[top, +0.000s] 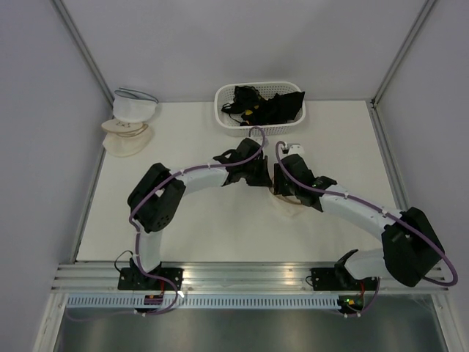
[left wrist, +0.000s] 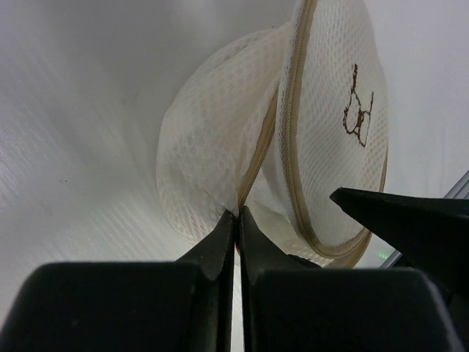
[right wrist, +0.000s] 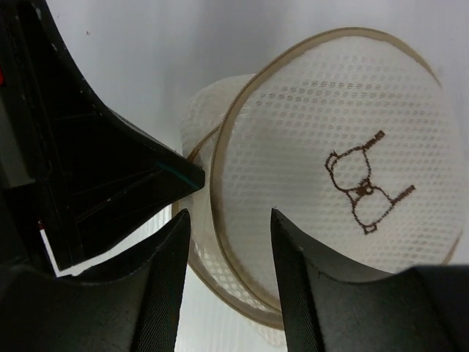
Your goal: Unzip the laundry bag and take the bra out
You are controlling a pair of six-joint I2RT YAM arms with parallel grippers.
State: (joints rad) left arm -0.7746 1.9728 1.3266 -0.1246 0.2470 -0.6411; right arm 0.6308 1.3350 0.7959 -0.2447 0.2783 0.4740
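1. No letters, numbers or brand names can be read in any view.
2. A brown stitched outline motif [right wrist: 364, 192], resembling a bra, is shown on the flat mesh face of the laundry bag [right wrist: 293, 125]; it is seen in both wrist views.
3. Faint dark marks on the stacked pouches [top: 126, 132] are too small to be read.

The laundry bag [right wrist: 330, 125] is sitting near the middle of the table [top: 220, 220], tipped up on its rim rather than lying flat. It is showing cream honeycomb mesh in two domed halves, with beige zip tape [left wrist: 293, 110] running round the hoop and a brown stitched bra outline [right wrist: 364, 181] facing outward on one half. The left gripper [left wrist: 236, 214] is pinching its seam edge between closed fingertips.
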